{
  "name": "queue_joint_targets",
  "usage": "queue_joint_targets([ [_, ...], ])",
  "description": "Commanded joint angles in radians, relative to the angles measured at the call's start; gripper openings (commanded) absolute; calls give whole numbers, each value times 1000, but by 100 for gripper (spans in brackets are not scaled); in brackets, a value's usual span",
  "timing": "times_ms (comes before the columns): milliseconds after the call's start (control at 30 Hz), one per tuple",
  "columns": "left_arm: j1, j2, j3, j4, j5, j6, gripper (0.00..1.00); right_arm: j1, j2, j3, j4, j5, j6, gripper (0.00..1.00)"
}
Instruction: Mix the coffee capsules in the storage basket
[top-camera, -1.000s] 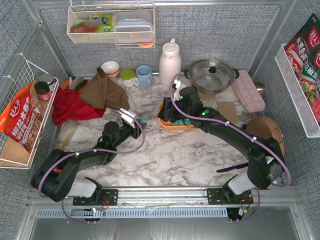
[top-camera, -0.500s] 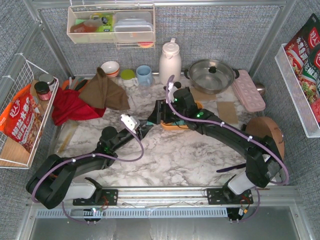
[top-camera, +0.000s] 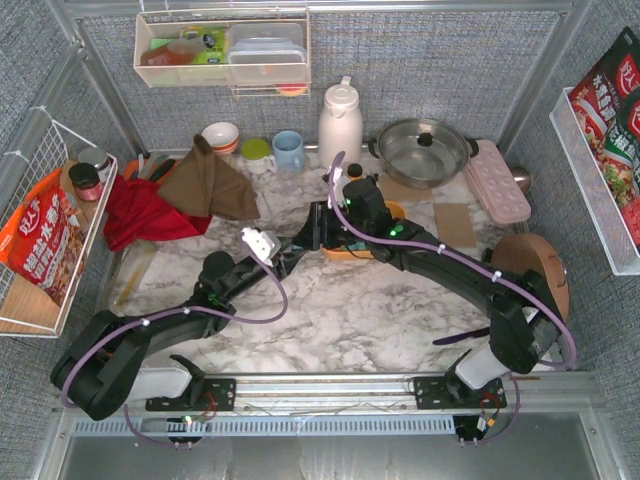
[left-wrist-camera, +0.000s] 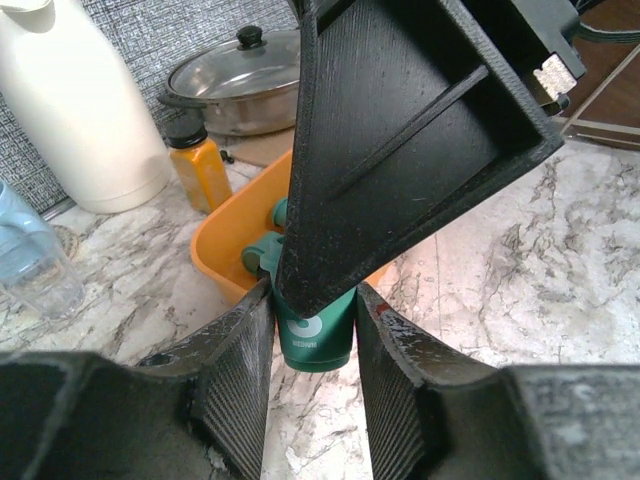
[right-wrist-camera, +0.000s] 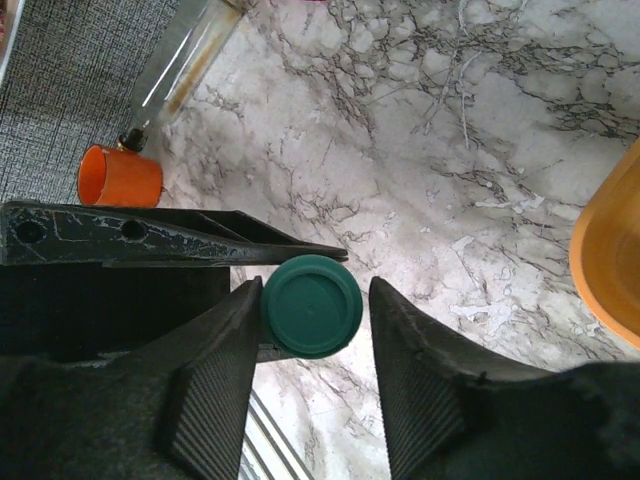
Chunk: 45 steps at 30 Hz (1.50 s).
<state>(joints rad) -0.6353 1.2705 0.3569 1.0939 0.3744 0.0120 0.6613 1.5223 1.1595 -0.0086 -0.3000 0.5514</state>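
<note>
Just outside a corner of the orange basket (left-wrist-camera: 222, 250), over the marble table (left-wrist-camera: 520, 260), one teal capsule (left-wrist-camera: 315, 340) is clamped between the left fingers (left-wrist-camera: 235, 380), which are drawn in narrow against its sides. The same capsule is straddled from above by the right fingers (right-wrist-camera: 215, 390), which are held partly apart: one is laid against its rim, while a gap is left on the other side. More teal capsules (left-wrist-camera: 258, 255) are seen inside the basket.

White round mark and tiny print on teal capsule (left-wrist-camera: 315, 340): unreadable. Chinese characters on red snack bag (top-camera: 45, 245): illegible.
</note>
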Motion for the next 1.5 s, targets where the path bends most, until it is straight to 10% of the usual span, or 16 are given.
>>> queue_joint_targets([
  [0, -1, -14, 8, 21, 8, 9, 47, 2, 10, 11, 40, 1, 20, 47],
  [300, -2, -56, -27, -16, -109, -3, 99, -2, 7, 11, 45, 42, 35, 37],
  [567, -1, -236, -52, -258, -296, -91, 99, -16, 24, 46, -83, 331, -154, 37],
  [800, -1, -412, 202, -926, -637, -292, 99, -31, 75, 66, -136, 605, -343, 40],
  [1000, -1, -493, 388, -1352, -609, -229, 99, -71, 138, 65, -126, 758, -496, 41],
  [1467, 3, -777, 229, -1325, -673, -145, 99, -238, 255, 39, -81, 840, -536, 52],
])
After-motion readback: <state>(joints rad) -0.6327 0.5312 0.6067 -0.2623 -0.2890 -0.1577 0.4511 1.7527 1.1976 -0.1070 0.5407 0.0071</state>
